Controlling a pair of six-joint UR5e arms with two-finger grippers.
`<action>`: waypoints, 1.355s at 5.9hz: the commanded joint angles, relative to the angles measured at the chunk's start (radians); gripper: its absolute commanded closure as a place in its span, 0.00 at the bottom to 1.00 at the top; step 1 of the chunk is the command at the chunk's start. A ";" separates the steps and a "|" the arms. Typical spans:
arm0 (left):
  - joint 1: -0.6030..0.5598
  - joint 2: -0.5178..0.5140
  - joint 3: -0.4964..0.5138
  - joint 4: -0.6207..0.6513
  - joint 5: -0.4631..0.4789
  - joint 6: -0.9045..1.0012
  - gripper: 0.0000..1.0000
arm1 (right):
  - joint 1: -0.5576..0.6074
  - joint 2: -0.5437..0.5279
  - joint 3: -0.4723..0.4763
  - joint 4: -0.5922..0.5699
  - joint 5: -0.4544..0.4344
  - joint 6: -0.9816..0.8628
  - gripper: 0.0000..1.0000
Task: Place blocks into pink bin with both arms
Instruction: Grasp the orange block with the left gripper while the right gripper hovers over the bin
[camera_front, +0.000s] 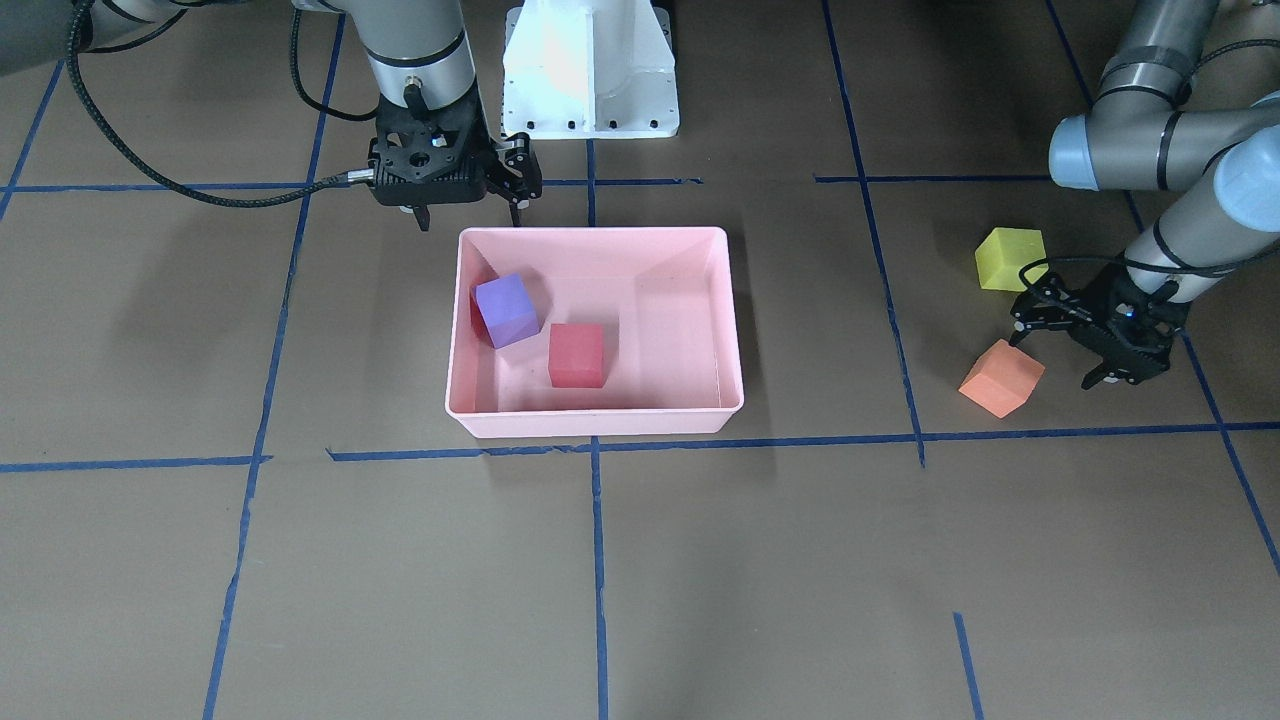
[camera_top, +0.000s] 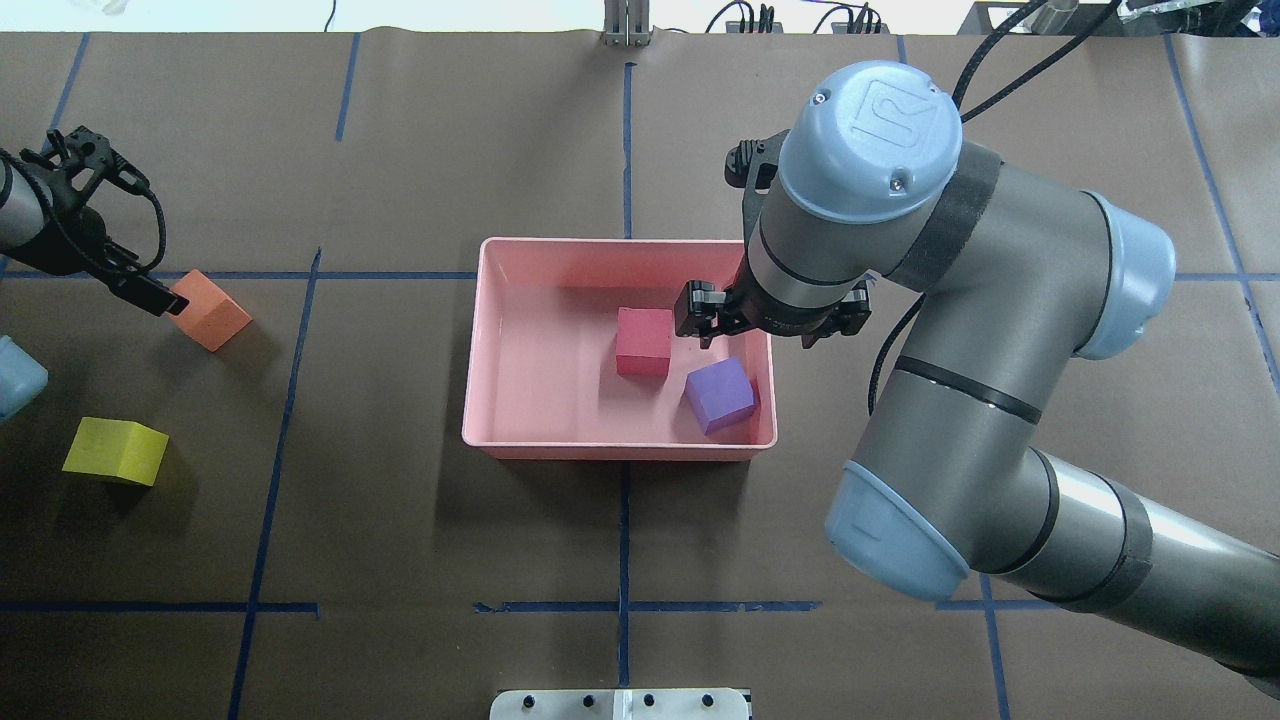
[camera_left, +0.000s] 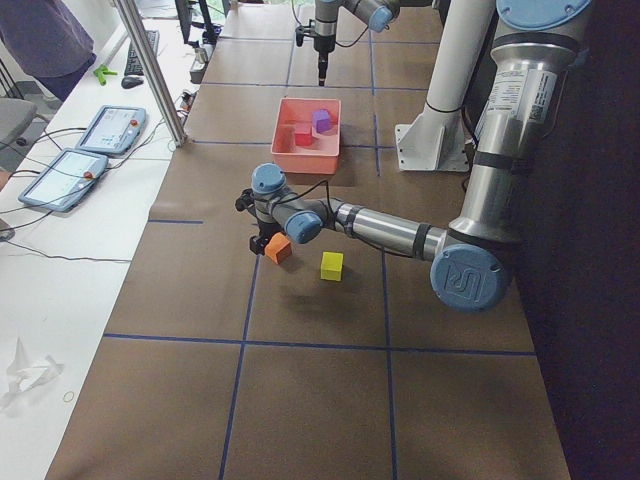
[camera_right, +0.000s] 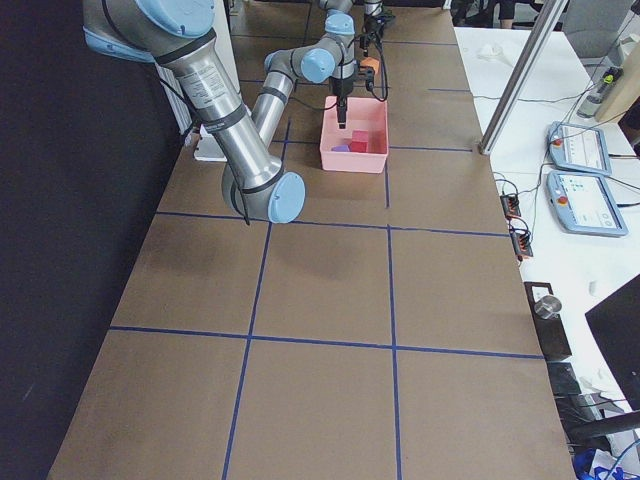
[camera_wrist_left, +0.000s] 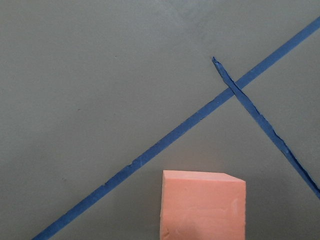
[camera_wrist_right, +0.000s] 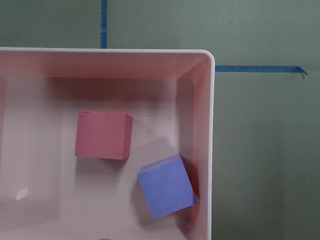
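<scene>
Here's where we are: the pink bin (camera_front: 596, 422) sits mid-table, and two of the blocks are already in it. The red cube (camera_front: 577, 354) lies flat on the floor of the bin, and the purple cube (camera_front: 507, 309) is tilted, propped against the side wall at the end nearest the right arm. The right gripper (camera_front: 468, 216) hangs above that same end of the bin, over the rim on the robot's side, with its fingers spread and nothing in them. The other two blocks are out on the brown table (camera_front: 700, 560), well apart from the bin on the left arm's side. The yellow-green cube (camera_front: 1011, 259) and the orange cube (camera_front: 1002, 378) are near each other but not touching. The left gripper (camera_front: 1056, 352) hangs near them, jaws wide and empty. One fingertip is near the orange cube, though we can't tell if it actually touches. In the left wrist view the orange cube sits at the bottom edge, beside crossing blue tape lines (camera_wrist_left: 190, 125).
</scene>
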 joint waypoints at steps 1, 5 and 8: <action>0.034 -0.006 0.022 -0.002 0.000 -0.037 0.00 | 0.000 -0.021 0.015 0.002 0.000 -0.001 0.00; 0.083 -0.047 0.067 -0.008 0.003 -0.158 0.25 | 0.000 -0.034 0.021 0.002 -0.003 -0.001 0.00; 0.083 -0.095 0.061 0.003 0.007 -0.200 0.32 | 0.028 -0.050 0.023 0.005 0.000 -0.111 0.00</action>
